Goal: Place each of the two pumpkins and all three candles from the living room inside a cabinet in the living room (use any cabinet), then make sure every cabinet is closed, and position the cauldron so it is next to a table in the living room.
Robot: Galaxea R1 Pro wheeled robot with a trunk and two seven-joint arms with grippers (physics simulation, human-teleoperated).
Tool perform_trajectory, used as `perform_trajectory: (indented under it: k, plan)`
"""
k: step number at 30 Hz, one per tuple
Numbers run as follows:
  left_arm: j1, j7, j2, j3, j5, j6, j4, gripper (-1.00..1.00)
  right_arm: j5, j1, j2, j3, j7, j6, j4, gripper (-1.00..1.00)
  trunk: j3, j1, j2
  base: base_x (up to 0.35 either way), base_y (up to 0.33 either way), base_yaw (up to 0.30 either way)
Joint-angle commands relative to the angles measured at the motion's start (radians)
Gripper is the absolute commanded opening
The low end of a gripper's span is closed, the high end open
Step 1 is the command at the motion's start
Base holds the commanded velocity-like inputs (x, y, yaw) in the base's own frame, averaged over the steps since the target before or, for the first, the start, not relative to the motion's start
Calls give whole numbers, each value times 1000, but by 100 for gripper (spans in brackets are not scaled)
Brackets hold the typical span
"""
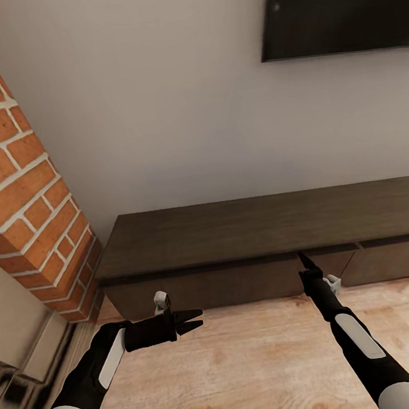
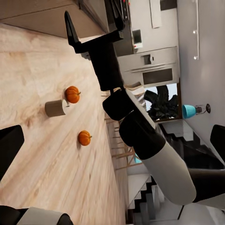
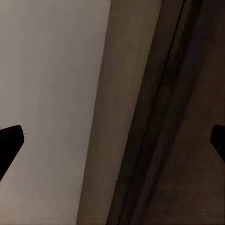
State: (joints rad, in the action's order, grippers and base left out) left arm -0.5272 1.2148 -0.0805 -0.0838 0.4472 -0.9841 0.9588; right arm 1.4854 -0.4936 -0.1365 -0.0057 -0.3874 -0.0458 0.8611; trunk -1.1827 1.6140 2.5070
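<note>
With the right gripper [image 1: 304, 259] up at the seam under the cabinet [image 1: 263, 223] top, this looks like the step of opening a drawer front. Its fingers are spread, nothing between them; the right wrist view shows both tips at the edges and the dark wood seam running between.

Left gripper [image 1: 195, 322] hangs over the floor [image 1: 259, 362], pointing sideways, fingers parted and holding nothing.

Cabinet: long low dark unit against the wall, under the TV [image 1: 335, 8], all fronts flush and shut. Fronts are flat with no handles, so the only purchase is the shadow gap under the top edge. I'd hook a fingertip in there and pull straight out. Rigid wood, so it likely slides, but the smooth face gives little friction and a slip off the lip is the risk.

Left wrist view shows two pumpkins [image 2: 72, 94] [image 2: 84, 138] and one candle [image 2: 56, 108] on the floor, well off from the cabinet. One pumpkin is touching or just beside the candle; the other sits apart.

Pumpkins: probably light and hard, ribbed and round, so grip across the belly, not the stem. Candle: stubby cylinder, take it across the sides; it may roll if tipped.
</note>
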Motion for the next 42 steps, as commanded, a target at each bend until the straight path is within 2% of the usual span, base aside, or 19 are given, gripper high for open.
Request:
perform_trajectory:
  k: [1,16,29,35,40,42]
  plan:
    - [-1,1,-1,-2,4,-6,0,100,10,0,0,0,-4,-5,0,100,-1,0,0,64,0,0]
    - [-1,2,-1,-1,4,-7,1,100,10,0,0,0,-5,-3,0,100,-1,0,0,9,0,0]
    - [-1,2,-1,-2,4,-7,1,100,10,0,0,0,-10,-3,0,100,-51,6,3,0,0,0]
    - [-1,2,-1,-2,5,-7,1,100,11,0,0,0,-101,-6,0,100,-51,6,3,0,0,0]
    - [-1,2,-1,-2,5,-7,1,100,9,0,0,0,-127,-7,0,100,-51,6,3,0,0,0]
    - [-1,2,-1,-2,5,-7,1,100,9,0,0,0,-131,-6,0,100,-59,7,4,0,0,0]
